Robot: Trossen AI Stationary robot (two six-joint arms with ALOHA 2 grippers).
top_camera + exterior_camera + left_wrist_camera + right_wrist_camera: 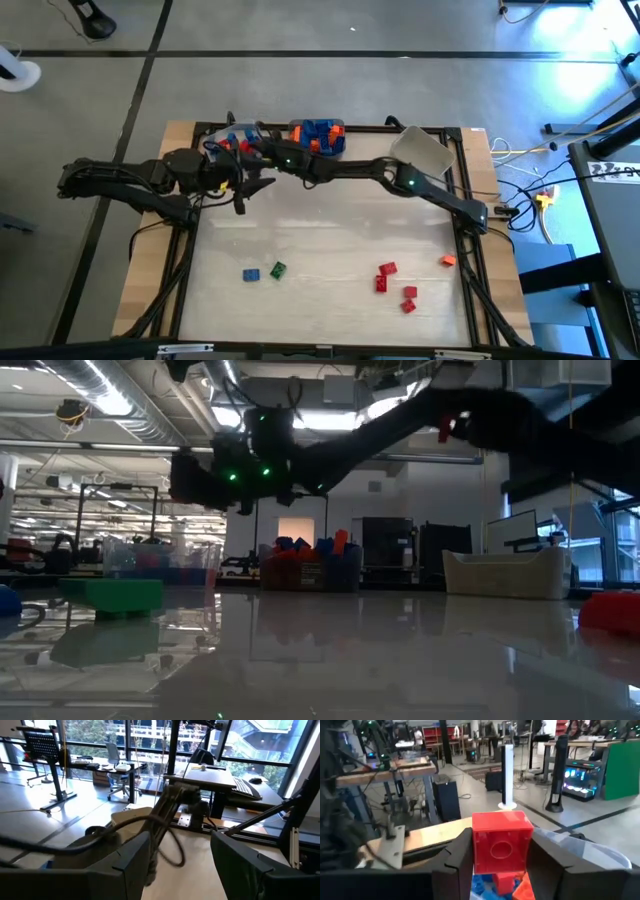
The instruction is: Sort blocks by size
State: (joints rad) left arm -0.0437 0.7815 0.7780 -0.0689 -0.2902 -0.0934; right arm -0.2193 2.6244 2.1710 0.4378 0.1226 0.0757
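My right gripper [499, 851] is shut on a red block [501, 840]. It reaches across the far side of the table and holds the block over a clear bin [236, 140] of red, blue and orange blocks [506, 885]. My left gripper [248, 188] hovers open just near of that bin, and nothing shows between its fingers [131, 865]. Loose blocks lie on the near part of the table: a blue one [250, 274], a green one [278, 269], several red ones [387, 269] and an orange one [447, 261]. My right gripper pinches the red block by two opposite sides [476, 845] between its two fingers. The fingers lie level and come from the table's right. The block's hollow underside faces the wrist camera. The block hangs clear above the blocks in the bin.
A second clear bin [318, 138] with blue and orange blocks stands at the far edge, to the right of the first. A pale grey bin [424, 150] stands at the far right. The right arm [400, 180] stretches across the far half of the table.
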